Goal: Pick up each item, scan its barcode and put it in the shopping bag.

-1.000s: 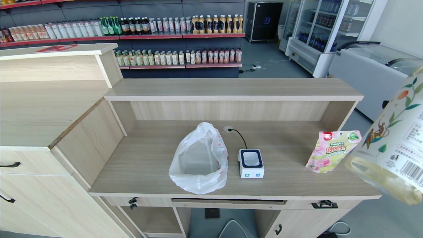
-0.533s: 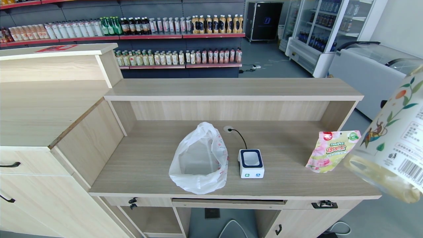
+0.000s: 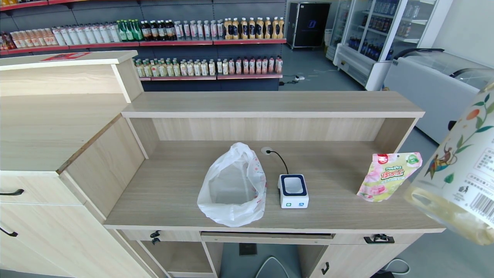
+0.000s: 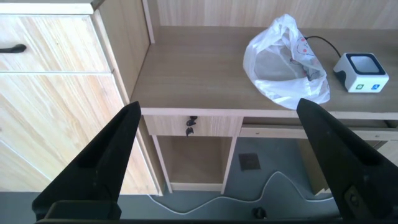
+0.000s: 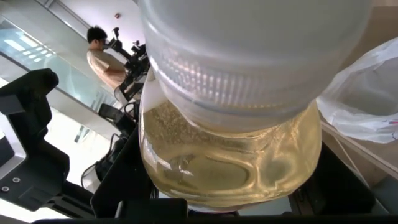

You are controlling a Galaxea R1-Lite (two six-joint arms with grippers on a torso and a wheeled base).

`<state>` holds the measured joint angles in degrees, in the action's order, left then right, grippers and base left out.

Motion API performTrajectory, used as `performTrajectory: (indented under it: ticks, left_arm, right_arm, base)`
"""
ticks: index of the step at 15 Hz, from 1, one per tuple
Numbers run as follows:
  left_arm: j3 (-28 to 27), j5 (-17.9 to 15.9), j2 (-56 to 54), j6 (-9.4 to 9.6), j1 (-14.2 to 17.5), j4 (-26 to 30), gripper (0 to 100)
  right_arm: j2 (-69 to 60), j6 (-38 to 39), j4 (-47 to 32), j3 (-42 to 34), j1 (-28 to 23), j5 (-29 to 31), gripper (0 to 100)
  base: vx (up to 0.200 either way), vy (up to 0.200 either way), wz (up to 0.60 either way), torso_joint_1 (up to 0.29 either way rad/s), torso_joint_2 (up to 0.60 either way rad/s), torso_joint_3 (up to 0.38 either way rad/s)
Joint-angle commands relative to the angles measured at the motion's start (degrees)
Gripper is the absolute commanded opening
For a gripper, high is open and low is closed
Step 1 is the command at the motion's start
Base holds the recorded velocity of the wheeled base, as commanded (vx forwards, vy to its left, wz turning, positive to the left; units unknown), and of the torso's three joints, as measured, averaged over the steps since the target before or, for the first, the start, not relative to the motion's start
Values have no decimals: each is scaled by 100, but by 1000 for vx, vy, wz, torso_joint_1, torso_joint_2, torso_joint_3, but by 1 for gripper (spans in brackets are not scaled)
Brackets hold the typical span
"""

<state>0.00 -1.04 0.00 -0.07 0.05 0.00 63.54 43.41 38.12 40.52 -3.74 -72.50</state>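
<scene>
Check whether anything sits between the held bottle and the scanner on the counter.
Only the pouch: it stands on the counter between the bottle, held up at the right end, and the scanner. A low sweep would likely hit it; the space above looks free.

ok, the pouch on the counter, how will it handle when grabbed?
Pouch stands upright on the counter, so it can probably be pinched by its top edge. Its wavy lower edge suggests soft film: likely floppy and light, and it may sag from a pinch.
</scene>
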Motion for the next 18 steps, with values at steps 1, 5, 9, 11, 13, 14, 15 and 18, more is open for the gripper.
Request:
performTrajectory:
  ticks: [1, 5, 9, 11, 13, 14, 15, 18]
  left_arm:
    - [0, -2, 0, -1, 4, 0, 100]
    - [0, -2, 0, -1, 4, 0, 100]
    - [0, -2, 0, -1, 4, 0, 100]
    - [0, -2, 0, -1, 4, 0, 100]
    - [0, -2, 9, -1, 4, 0, 100]
    - [0, -2, 9, -1, 4, 0, 100]
    - [0, -2, 0, -1, 4, 0, 100]
    - [0, -2, 9, -1, 4, 0, 100]
  right_arm:
    - [-34, 1, 2, -27, 5, -1, 0]
    - [-61, -17, 11, -71, -4, 25, 0]
    - [405, -1537, 2, -282, -329, 544, 0]
    - [845, -2900, -252, -343, -513, 1282, 0]
    - [1328, -4473, -745, -308, -777, 2468, 0]
    - [1600, -5299, -824, -326, -935, 2723, 0]
    - [1855, -6064, -806, -326, -1050, 2767, 0]
    - [2576, -8472, -542, -290, -1357, 3093, 0]
  base:
    - [0, 0, 0, 0, 0, 0]
    - [0, 0, 0, 0, 0, 0]
    - [0, 0, 0, 0, 0, 0]
    - [0, 0, 0, 0, 0, 0]
    - [0, 0, 0, 0, 0, 0]
    - [0, 0, 0, 0, 0, 0]
    - [0, 0, 0, 0, 0, 0]
    - [0, 0, 0, 0, 0, 0]
